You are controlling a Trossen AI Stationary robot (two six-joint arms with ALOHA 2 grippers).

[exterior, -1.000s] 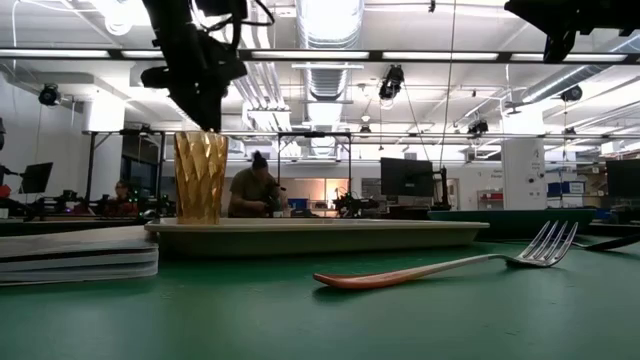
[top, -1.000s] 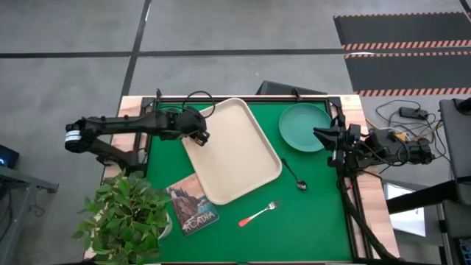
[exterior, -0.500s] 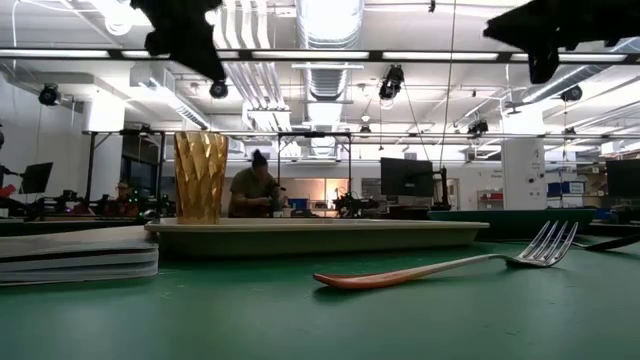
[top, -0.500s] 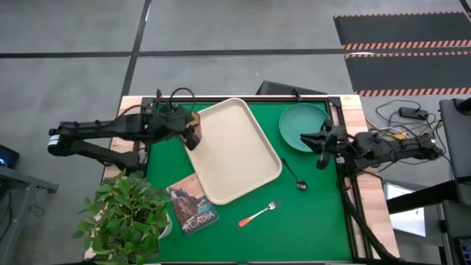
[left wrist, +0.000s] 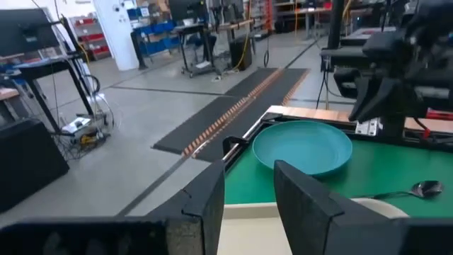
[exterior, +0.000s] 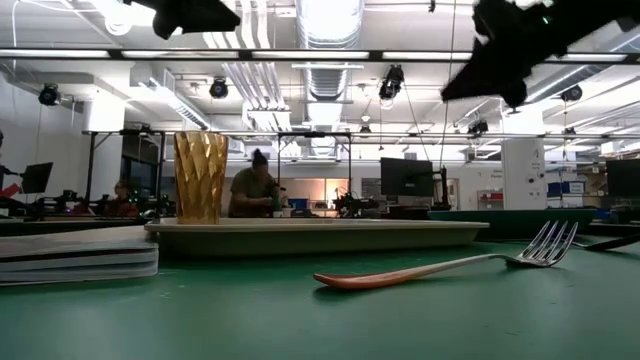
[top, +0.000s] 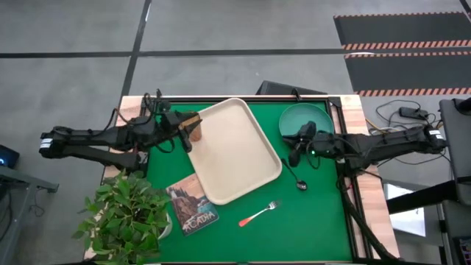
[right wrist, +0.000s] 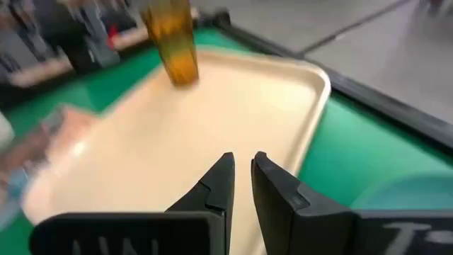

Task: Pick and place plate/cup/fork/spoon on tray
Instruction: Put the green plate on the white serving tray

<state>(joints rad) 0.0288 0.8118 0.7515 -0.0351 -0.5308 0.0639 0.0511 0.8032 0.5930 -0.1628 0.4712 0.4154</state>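
The amber cup stands upright on the cream tray, near its far left corner; it also shows in the low view. My left gripper is open and empty just left of the cup, above the tray's edge. My right gripper is shut and empty, held above the green table between the tray and the teal plate. The dark spoon lies on the table below it. The pink-handled fork lies nearer the front.
A picture-covered book lies by the tray's near left corner, and a potted plant stands at the table's near left. The plate rests flat at the far right corner. People and desks show in the room beyond.
My left gripper has risen beside the cup; the cup stays upright on the tray. My right gripper has reached from the table's right edge toward the tray, passing the plate, and has come lower.
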